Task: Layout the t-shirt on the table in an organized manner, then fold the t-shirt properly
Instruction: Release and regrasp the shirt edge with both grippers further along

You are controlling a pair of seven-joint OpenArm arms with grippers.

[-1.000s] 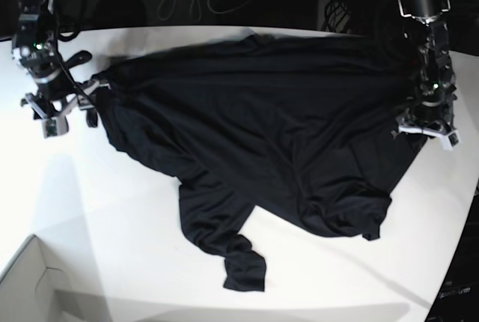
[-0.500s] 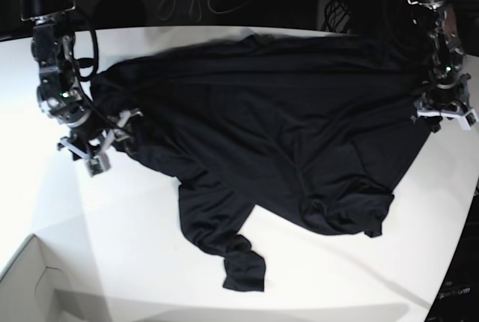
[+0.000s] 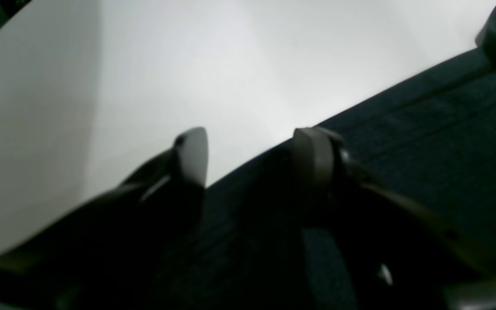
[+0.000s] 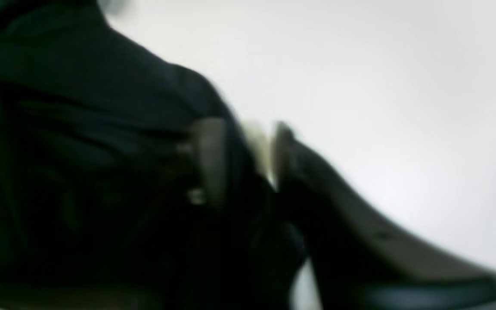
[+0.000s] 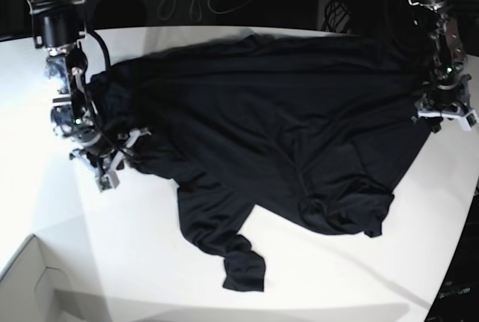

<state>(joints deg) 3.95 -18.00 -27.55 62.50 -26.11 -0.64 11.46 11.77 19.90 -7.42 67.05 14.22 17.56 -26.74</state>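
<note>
The plain black, thin-fabric long-sleeved shirt (image 5: 269,135) lies spread but rumpled across the middle of the large smooth white worktop (image 5: 150,262), its hem side running along the far edge. 1 sleeve (image 5: 224,240) trails toward the near edge, and a bunched fold (image 5: 344,213) sits at the lower corner on the base view's right. The garment is not yet flat, so the layout step appears unfinished and folding has not begun.

The 2 arms stand at opposite ends of the cloth, a placement suited to drawing it taut between them. The right tool (image 5: 105,161), on the base view's left, is low at the shirt's edge. In the right wrist view the right tool (image 4: 241,159) shows its jaws drawn near together with dark cloth at the gap, but blur leaves it unclear whether fabric is actually pinched; I cannot tell. The left tool (image 5: 447,111), on the base view's right, rests at the opposite border. In the left wrist view the left tool (image 3: 250,157) holds its jaws partly apart, straddling the hem line, with 1 fingertip (image 3: 194,153) over bare worktop and the other over cloth; no fabric is visibly gripped.

A pale cardboard box corner (image 5: 30,284) occupies the near corner, well apart from the shirt. The bunched fold probably needs smoothing before any fold line is set.
</note>
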